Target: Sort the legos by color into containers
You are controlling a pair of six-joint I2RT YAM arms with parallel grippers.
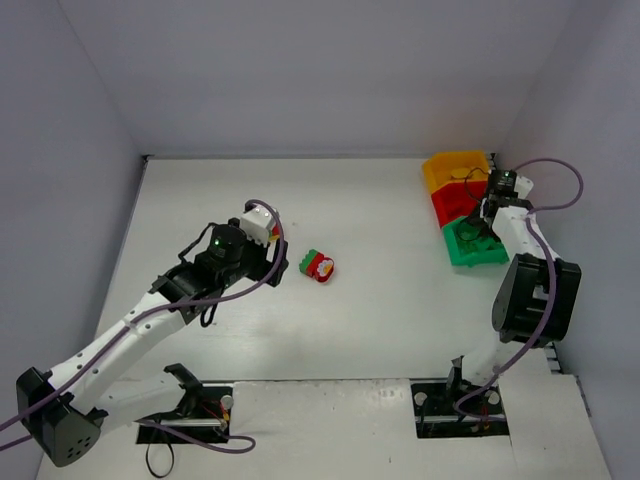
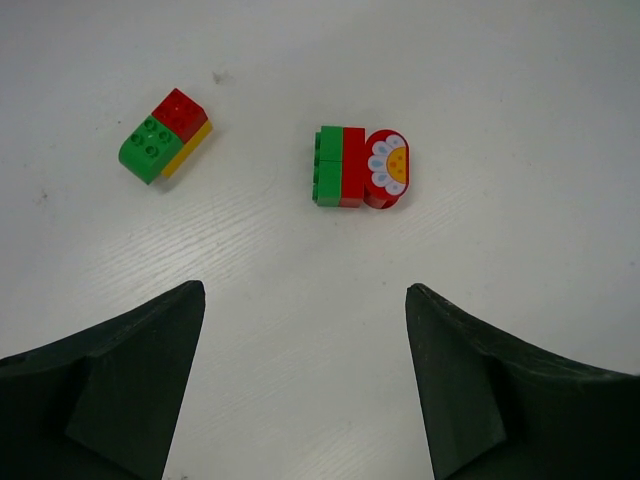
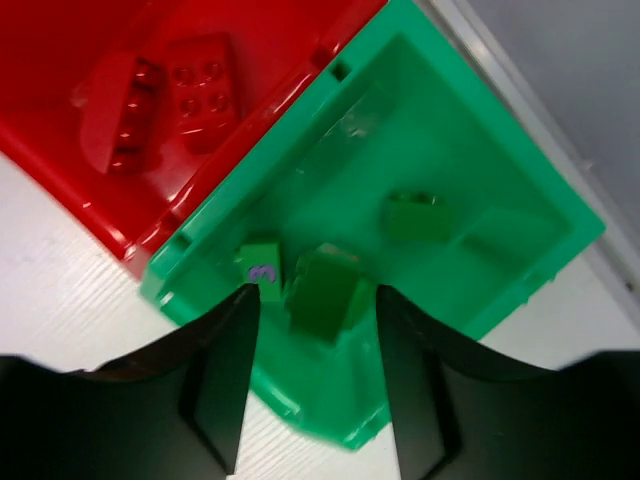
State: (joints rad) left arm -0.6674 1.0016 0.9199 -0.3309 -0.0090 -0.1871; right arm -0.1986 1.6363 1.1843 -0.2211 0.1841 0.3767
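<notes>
As sorting stands: partly done; red bin (image 3: 40,60) holds red bricks (image 3: 165,100), green bin (image 3: 440,120) holds green bricks (image 3: 415,215); yellow bin (image 1: 450,163) contents unclear.
Remaining: green-red-yellow cluster (image 2: 163,136) and green-red flower cluster (image 2: 358,167), both on the surface (image 2: 520,90), unseparated.
Left gripper (image 2: 305,300): poised above the clusters; jaws spread wide, empty.
Right gripper (image 3: 315,300): over the green bin; jaws slightly parted around one green brick (image 3: 325,295); releasing it.

Robot lab cell: white desk (image 1: 390,320), plain walls (image 1: 320,70) at 9, 12, 3 o'clock; arm bases (image 1: 465,400) bolted at 6.
</notes>
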